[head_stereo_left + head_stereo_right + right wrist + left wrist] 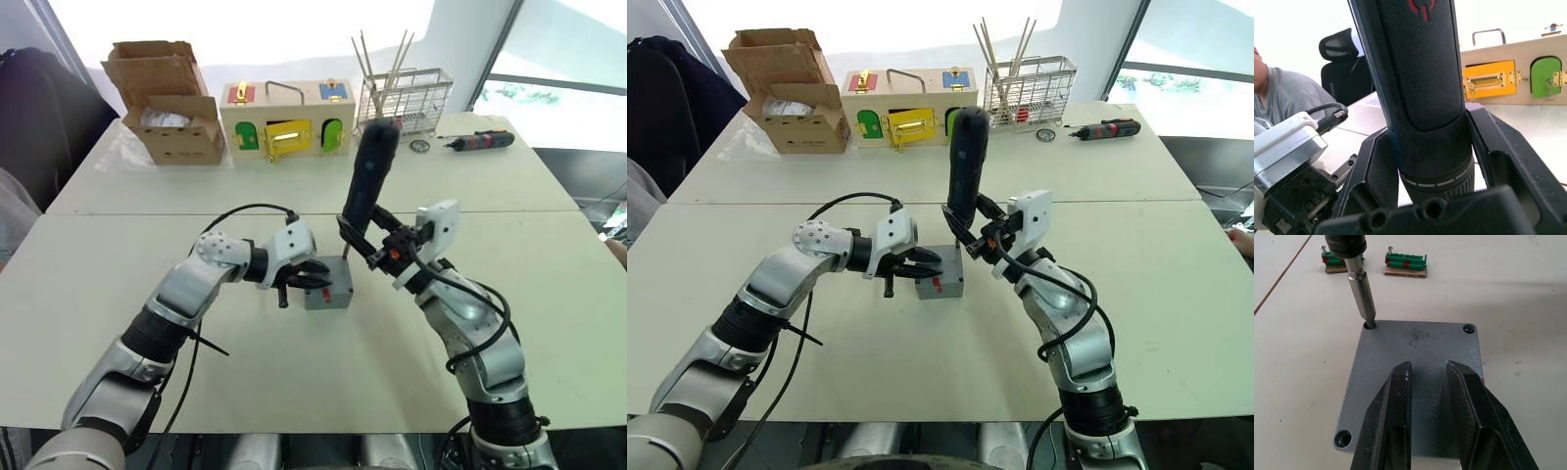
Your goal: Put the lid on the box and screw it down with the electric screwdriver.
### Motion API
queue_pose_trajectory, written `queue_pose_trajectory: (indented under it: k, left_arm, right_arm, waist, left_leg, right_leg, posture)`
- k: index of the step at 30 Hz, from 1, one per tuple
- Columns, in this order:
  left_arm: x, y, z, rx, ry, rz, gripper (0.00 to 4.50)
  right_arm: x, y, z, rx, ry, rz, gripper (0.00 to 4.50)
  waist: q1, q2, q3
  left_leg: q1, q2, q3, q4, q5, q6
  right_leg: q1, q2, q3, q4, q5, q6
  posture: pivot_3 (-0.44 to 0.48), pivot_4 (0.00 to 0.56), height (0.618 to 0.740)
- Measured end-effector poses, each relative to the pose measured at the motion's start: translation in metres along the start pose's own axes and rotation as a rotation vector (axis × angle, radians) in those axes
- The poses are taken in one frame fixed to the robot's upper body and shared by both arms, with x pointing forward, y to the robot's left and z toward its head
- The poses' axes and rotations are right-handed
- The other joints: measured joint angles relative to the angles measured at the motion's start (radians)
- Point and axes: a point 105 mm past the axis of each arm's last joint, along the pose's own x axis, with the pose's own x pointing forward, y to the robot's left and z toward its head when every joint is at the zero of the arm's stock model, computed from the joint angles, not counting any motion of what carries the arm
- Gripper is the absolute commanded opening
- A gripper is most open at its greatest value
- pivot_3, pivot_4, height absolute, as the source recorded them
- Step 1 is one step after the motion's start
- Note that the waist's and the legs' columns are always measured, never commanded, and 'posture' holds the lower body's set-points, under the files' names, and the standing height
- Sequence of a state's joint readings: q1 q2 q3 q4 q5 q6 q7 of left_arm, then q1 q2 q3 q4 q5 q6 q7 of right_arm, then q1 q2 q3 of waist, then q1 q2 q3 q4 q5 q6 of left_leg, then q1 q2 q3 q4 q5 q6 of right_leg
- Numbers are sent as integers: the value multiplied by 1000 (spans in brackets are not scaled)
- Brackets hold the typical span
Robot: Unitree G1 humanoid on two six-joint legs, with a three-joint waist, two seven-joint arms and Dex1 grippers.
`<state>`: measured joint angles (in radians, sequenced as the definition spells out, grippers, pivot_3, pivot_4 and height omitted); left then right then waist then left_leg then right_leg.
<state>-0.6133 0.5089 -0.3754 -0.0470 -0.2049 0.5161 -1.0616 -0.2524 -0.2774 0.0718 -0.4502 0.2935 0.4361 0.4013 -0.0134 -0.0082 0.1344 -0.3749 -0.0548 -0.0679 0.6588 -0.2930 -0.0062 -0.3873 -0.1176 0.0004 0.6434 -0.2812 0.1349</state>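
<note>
The grey box (pixel 329 294), red mark on its near side, stands at the table's middle with the grey lid (pixel 1420 345) lying flat on it. My left gripper (pixel 1428 367) rests on top of the lid, its fingers (pixel 1396 406) slightly apart with nothing between them. To the right, my right gripper (pixel 361 238) is shut on the thick black electric screwdriver (pixel 370 171), which it holds nearly upright over the box. The screwdriver's metal bit (pixel 1363 293) sits in one of the lid's far corner holes. Other corner holes look empty.
At the table's far side stand a cardboard box (pixel 171 108), a wooden box with coloured doors (pixel 284 122), a wire rack (pixel 404 103) and a red-and-black screwdriver (pixel 480 140). Two green blocks (pixel 1405 262) lie beyond the lid. A seated person (pixel 1283 98) is nearby.
</note>
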Motion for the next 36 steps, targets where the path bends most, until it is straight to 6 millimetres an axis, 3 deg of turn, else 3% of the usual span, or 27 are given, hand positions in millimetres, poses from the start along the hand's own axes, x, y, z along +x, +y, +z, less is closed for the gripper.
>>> queue_pose_trajectory:
  k: [6, 7, 9, 11, 13, 17, 22, 27, 32, 36]
  left_arm:
    - [-4, 4, 3, -2, -25, 16, 1076]
    - [-6, 6, 4, -6, -38, 24, 1076]
    - [-12, 11, 5, -39, -70, 47, 1076]
    - [-19, 16, 5, -88, -92, 67, 1076]
    - [-23, 18, 10, -116, -121, 66, 1076]
    - [-33, 17, 32, -111, -186, 48, 1076]
    - [-40, 16, 51, -73, -221, 26, 1076]
    - [-41, -5, 58, 24, -169, -72, 1076]
    - [-40, -28, 54, 86, -112, -170, 1076]
    - [-36, -35, 54, 103, -111, -192, 1076]
  right_arm:
    - [3, -18, 22, 47, 106, 65, 1823]
    - [3, -24, 33, 43, 108, 75, 1823]
    - [0, -44, 75, 26, 53, 61, 1823]
    - [-4, -50, 106, 40, -39, 59, 1823]
    - [-5, -48, 115, 92, -72, 71, 1823]
    - [-5, -63, 102, 238, -12, 7, 1823]
    - [-17, -87, 107, 282, 132, -49, 1823]
    - [-65, -121, 91, 261, 476, -158, 1823]
    - [-136, -152, 33, 519, 866, -327, 1823]
    - [-156, -159, 3, 653, 976, -389, 1823]
  waist:
    - [5, 6, 7]
    - [4, 9, 12]
    - [5, 9, 17]
    - [2, 7, 18]
    - [-1, 7, 18]
    - [0, 9, 20]
    - [4, 10, 22]
    - [3, 9, 25]
    - [-2, 9, 27]
    - [-9, 14, 29]
  left_leg:
    - [-9, -1, -1, 2, 0, 0]
    - [-14, -1, -1, 5, 0, 0]
    - [-21, -2, -1, 7, 1, -1]
    - [-23, -1, -2, 5, 3, -5]
    - [-23, -1, -3, 4, 3, -5]
    - [-26, -2, -2, 7, 3, -4]
    - [-31, -2, -3, 7, 4, -6]
    - [-34, -3, -1, 7, 4, -7]
    - [-33, -2, 2, 8, 2, -1]
    - [-30, -1, 5, 8, 2, 1]
  right_leg:
    - [-5, -1, 0, -4, 0, 0]
    - [-9, -1, 0, -3, 0, 0]
    - [-17, -2, 0, 1, 1, 0]
    - [-19, -2, -1, 2, 1, 0]
    - [-20, -2, -1, 2, 1, 0]
    - [-22, -2, -1, 3, 1, 0]
    - [-25, -3, -1, 3, 1, 0]
    - [-25, -3, -1, 0, 1, 0]
    - [-22, -3, 0, -6, 2, 0]
    - [-22, -2, 3, -5, 3, 0]
  posture:
    - [0, 150, 731]
    - [0, 150, 731]
    - [0, 150, 731]
    - [0, 150, 731]
    - [0, 150, 731]
    - [0, 150, 731]
    - [0, 150, 731]
    - [0, 150, 731]
    - [0, 150, 731]
    - [0, 150, 731]
